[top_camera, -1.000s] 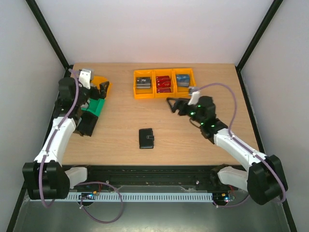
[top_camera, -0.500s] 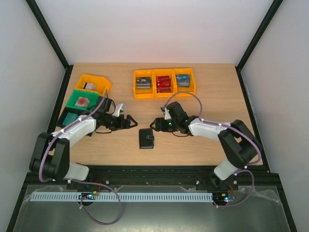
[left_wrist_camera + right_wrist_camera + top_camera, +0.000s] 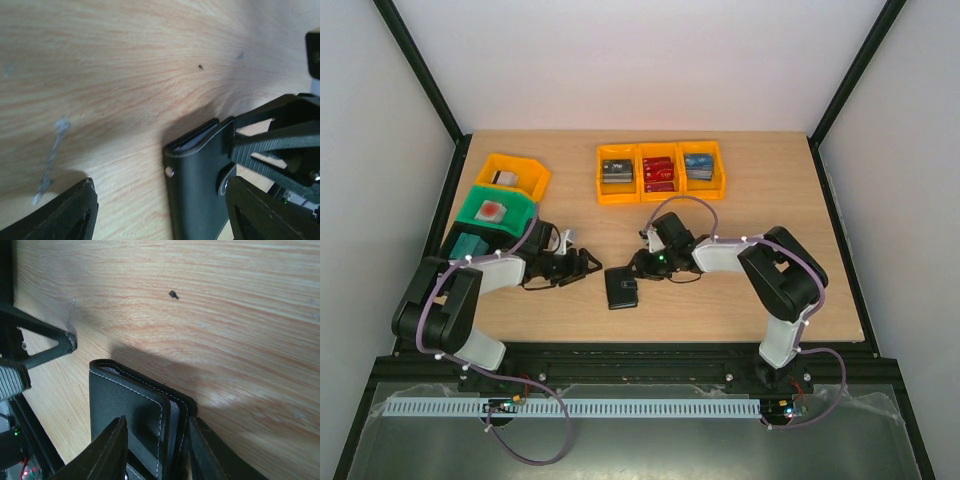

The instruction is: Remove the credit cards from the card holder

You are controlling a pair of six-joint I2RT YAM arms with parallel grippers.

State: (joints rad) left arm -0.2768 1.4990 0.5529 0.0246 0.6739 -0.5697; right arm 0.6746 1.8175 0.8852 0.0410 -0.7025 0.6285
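Card holder (image 3: 622,289) flat on the table (image 3: 750,300), near the front edge, midway between my two arms; covers folded shut, snap tab (image 3: 633,288) lying across the top cover. From above: my left gripper (image 3: 590,264) sits low at its left side, just beside it; my right gripper (image 3: 638,268) is at its far right corner, touching or nearly so, too small here to say which. At the back, well apart, three orange bins (image 3: 660,198) with stacked cards (image 3: 659,173) in grey, red and blue. No loose card on the wood near the card holder. Left wrist view: my fingers (image 3: 65,215) stand wide apart, the holder's end lying in the gap between them; bare wood shows between the left one and the cover, so nothing is held on this side. On the other side a finger of the right gripper comes in against the holder's edge. A pale sliver shows between the covers; lining or card edge, I cannot tell. Right wrist view: my two fingers (image 3: 112,450) straddle the folded corner of the holder, one over the top cover, one along the outer edge, a narrow gap between them. Whether they have real bite on the leather I cannot tell from here. Judgement on progress: nothing done yet that counts. Holder unopened, credit cards inside it unseen, none drawn. Left to do: get a firm hold, undo the tab, spread the covers, then pull the cards one at a time.
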